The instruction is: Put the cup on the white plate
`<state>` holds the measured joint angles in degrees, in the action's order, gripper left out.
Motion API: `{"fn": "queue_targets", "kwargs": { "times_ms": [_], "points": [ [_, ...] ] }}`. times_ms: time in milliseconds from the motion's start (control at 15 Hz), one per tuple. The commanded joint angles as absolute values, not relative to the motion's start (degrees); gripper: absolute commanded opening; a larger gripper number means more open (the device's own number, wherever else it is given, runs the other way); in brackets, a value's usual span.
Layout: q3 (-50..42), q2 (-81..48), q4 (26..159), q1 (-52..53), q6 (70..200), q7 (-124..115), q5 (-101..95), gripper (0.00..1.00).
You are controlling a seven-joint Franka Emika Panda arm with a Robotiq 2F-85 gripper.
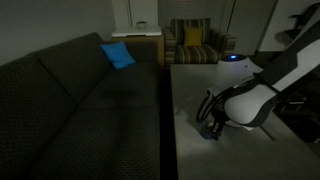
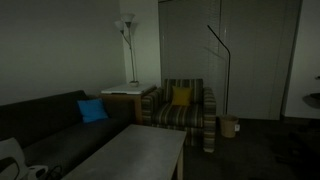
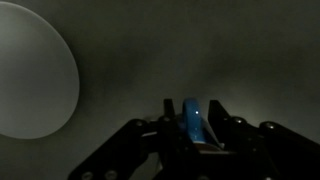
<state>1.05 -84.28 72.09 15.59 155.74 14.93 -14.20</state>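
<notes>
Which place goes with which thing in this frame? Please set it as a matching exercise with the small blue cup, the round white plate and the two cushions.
Things:
1. small blue cup
2. round white plate
3. square blue cushion
4. yellow cushion

Places:
A. on the striped armchair
B. lying bare on the grey table, apart from the cup
C. between the open fingers of the black gripper
D. on the dark sofa

Pairs: 1-C, 2-B, 3-D, 4-A.
</notes>
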Motion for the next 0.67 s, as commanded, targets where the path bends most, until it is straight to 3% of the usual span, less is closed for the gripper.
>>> {"fn": "queue_targets", "kwargs": {
  "times_ms": [0,67,200,267,400,600],
  "points": [
    [1.53,-84.28,71.17,14.39,153.78,16.66,-15.42,0.43],
    [1.51,-84.28,71.08,14.3,153.58,16.85,-15.43,0.4],
    [1.55,-84.28,71.08,14.14,153.44,17.34,-15.54,0.15],
    [1.57,-84.28,71.06,14.08,153.42,17.59,-15.58,0.15],
    [1.58,-84.28,71.06,14.01,153.38,17.99,-15.62,0.01],
    [1.47,-84.28,71.01,14.05,153.2,18.64,-15.85,0.03]
  ]
}}
